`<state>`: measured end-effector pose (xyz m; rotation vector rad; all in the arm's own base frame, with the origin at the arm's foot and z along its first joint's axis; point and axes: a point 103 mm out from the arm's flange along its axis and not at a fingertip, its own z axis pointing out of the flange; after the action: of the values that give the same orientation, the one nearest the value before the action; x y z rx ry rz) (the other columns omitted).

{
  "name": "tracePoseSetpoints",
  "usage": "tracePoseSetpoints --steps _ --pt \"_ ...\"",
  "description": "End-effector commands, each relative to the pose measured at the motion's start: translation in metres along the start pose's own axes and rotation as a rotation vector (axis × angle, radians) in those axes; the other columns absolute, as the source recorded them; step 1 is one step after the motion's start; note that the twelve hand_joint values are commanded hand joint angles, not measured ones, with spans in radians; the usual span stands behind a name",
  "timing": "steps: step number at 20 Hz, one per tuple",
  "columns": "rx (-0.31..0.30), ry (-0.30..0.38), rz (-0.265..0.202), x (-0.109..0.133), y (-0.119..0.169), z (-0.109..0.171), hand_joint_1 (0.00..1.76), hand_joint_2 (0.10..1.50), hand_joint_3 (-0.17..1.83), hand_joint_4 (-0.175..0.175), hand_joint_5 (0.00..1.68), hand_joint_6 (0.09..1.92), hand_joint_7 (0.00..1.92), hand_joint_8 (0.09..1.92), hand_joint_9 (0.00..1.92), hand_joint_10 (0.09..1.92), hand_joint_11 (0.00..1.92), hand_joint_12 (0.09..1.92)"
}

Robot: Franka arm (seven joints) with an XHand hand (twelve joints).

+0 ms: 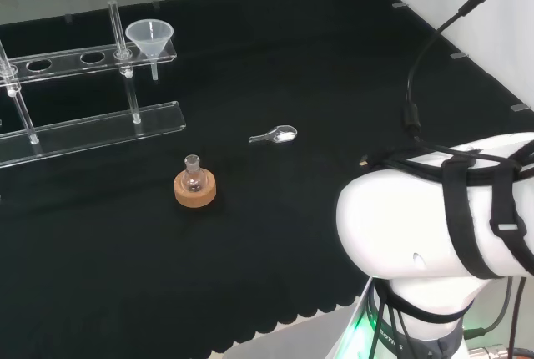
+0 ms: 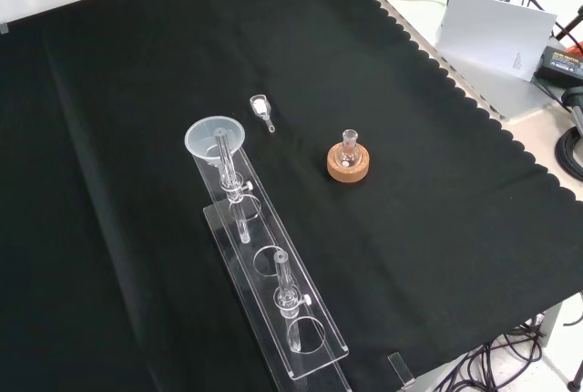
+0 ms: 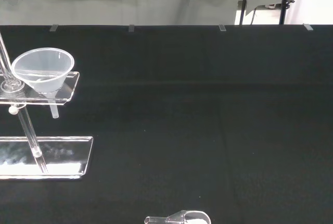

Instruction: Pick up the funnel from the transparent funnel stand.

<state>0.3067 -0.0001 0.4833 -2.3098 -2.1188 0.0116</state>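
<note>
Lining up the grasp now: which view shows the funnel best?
The wrist view: the funnel is close and large, seated in the end hole of the stand, spout hanging below. Head view shows it small at the far left; front view looks down into its rim.

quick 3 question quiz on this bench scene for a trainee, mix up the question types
1. True or false: the funnel sits in an end hole of the transparent funnel stand.
2. Multiple choice: the small flask stands on A) a red ribbed ring, B) a cork ring, C) the bare cloth.
3. Fill in: in the front view, the small clear scoop lies on the cloth between the funnel and the ____.

Key: 1 true; 2 B; 3 flask.
</note>
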Motion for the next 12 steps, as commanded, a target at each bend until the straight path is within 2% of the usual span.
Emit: tracePoseSetpoints --steps 1,4,12 --pt "-0.006 -0.032 -0.018 0.0 0.003 0.001 0.19 0.54 0.34 0.088 0.0 0.09 0.0 0.09 0.0 0.09 0.0 0.11" --pt "0.003 -0.052 -0.043 -0.001 0.007 0.003 0.19 0.62 0.19 0.086 0.0 0.09 0.0 0.09 0.0 0.09 0.0 0.09" --pt "0.001 -0.046 -0.071 0.012 0.025 0.011 0.2 0.63 0.16 0.083 0.0 0.09 0.0 0.09 0.0 0.09 0.0 0.09"
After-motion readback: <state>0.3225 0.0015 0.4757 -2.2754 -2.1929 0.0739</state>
